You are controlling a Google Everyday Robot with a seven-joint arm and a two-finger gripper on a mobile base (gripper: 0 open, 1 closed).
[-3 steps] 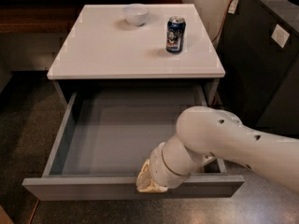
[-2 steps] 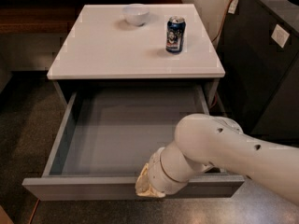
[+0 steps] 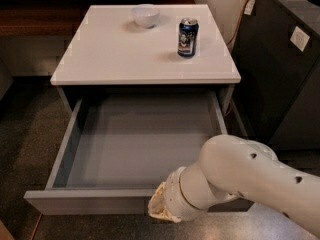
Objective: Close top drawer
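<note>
Gripper (image 3: 160,210) sat low against the front panel of the top drawer (image 3: 135,144), right of its middle; whether it was spread or closed could not be told. That drawer stood pulled far out beneath the white surface (image 3: 120,54), which carried 1 bowl (image 3: 145,15) and 1 blue can (image 3: 187,37).

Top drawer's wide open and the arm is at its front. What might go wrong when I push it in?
The gripper sits at the top drawer's front edge, its contact hidden behind the wrist; it may slip over the edge into the box rather than push. A hard shut might jolt the cabinet top and topple the upright soda can or shift the white bowl.
</note>
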